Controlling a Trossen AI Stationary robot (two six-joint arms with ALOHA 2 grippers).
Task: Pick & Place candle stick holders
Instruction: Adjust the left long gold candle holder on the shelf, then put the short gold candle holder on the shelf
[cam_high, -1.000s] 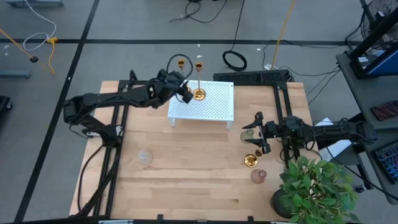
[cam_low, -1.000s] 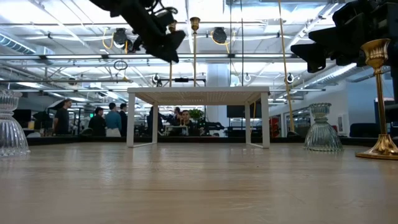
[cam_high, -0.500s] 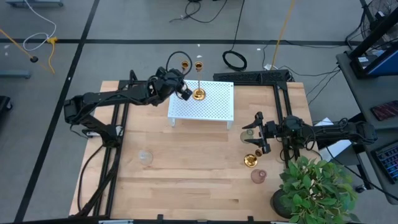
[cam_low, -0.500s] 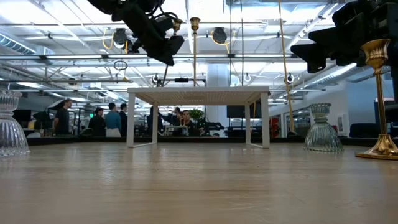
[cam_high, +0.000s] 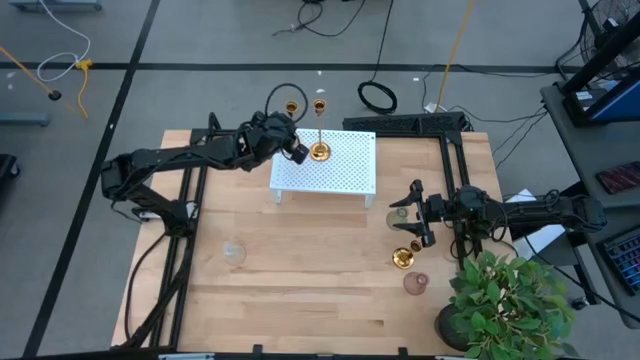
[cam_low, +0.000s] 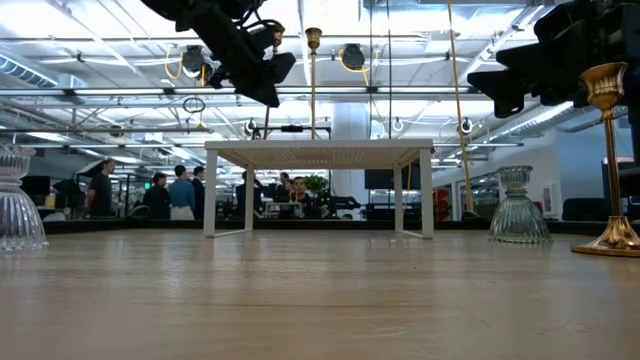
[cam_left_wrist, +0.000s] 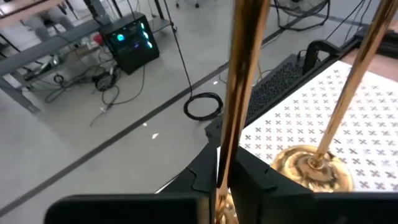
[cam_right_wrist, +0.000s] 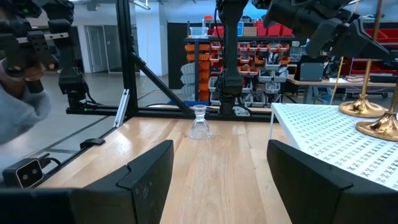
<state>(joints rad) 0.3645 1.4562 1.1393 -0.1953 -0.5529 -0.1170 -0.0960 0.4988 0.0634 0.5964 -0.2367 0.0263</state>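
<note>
Three gold candlesticks show. One (cam_high: 319, 150) stands by its round base on the white perforated stand (cam_high: 345, 172). A second (cam_high: 291, 104) is in my left gripper (cam_high: 291, 143), which is shut on it at the stand's far left corner. The third (cam_high: 402, 258) stands by its base on the wooden table at the right. My right gripper (cam_high: 412, 218) is open and empty, just to the far side of the third one. Its fingers (cam_right_wrist: 149, 171) are spread wide. My left gripper pinches the second candlestick's thin stem (cam_left_wrist: 235, 118) between its two fingers, partway up. The fingers come about level from the table's left and lie across the stem. The stem stands upright. Its base (cam_right_wrist: 360, 107) is at the stand's top; whether it touches, I cannot tell.
Clear glass holders stand on the table at the left (cam_high: 235, 250) and by my right gripper (cam_high: 399, 214). A pinkish one (cam_high: 415, 283) stands beside a potted plant (cam_high: 505, 300) at the near right. People show in the room beyond the table (cam_low: 180, 190).
My left gripper has drifted a little toward the table's left with the candlestick still upright in it. My right arm has kept still.
</note>
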